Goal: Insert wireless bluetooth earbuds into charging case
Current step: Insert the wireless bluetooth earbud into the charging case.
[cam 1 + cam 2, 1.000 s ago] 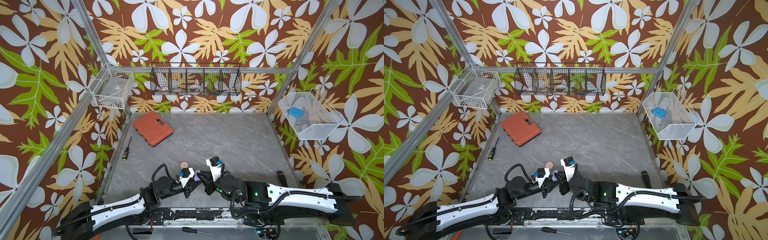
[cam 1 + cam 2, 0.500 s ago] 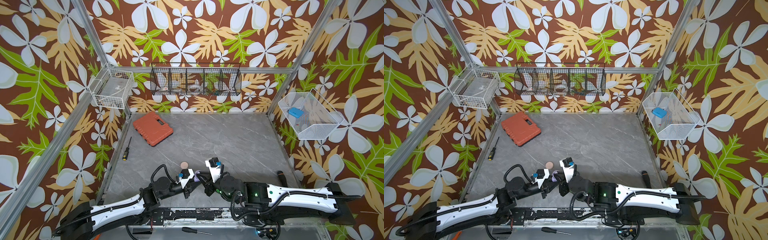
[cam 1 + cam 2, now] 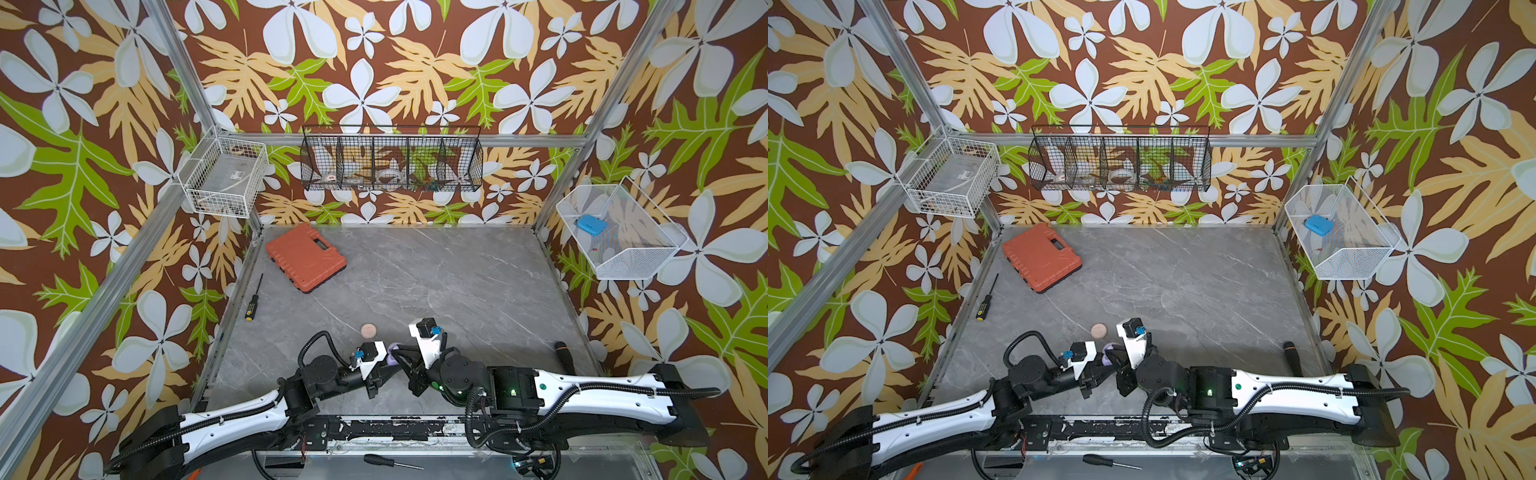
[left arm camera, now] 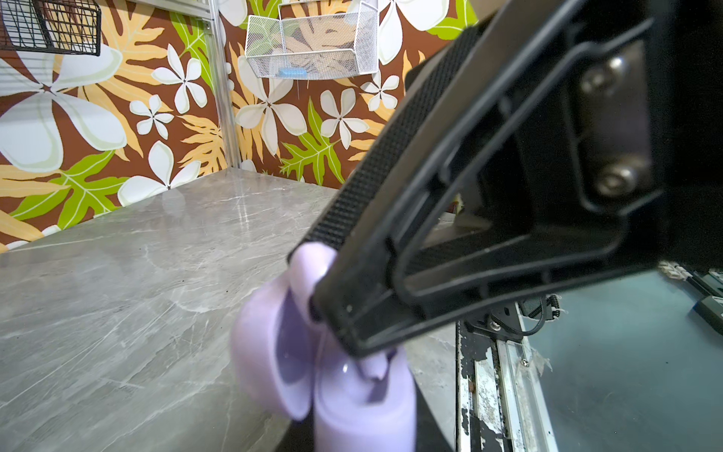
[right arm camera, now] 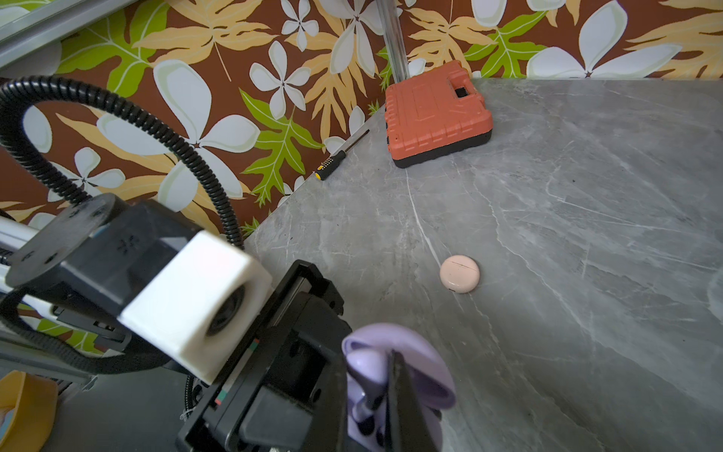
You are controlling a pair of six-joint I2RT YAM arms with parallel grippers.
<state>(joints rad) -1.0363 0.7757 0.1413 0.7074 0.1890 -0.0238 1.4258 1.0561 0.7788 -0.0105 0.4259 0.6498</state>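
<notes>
My left gripper (image 3: 384,368) is shut on the base of a lavender charging case (image 3: 392,353) with its lid swung open, near the table's front edge. My right gripper (image 5: 369,364) is shut on a lavender earbud (image 5: 365,370), which it holds stem-down over the open case (image 5: 424,375). In the left wrist view the case base (image 4: 364,407) and lid (image 4: 270,352) fill the near field, with the right gripper's black finger (image 4: 469,195) above them. A shut pale pink round case (image 3: 368,331) lies on the table just behind both grippers. I see no other earbuds.
An orange tool case (image 3: 305,257) lies at the back left, with a screwdriver (image 3: 253,297) along the left edge. A black handle (image 3: 563,353) lies by the right edge. Wire baskets (image 3: 390,162) hang on the walls. Another screwdriver (image 3: 390,461) lies on the front rail.
</notes>
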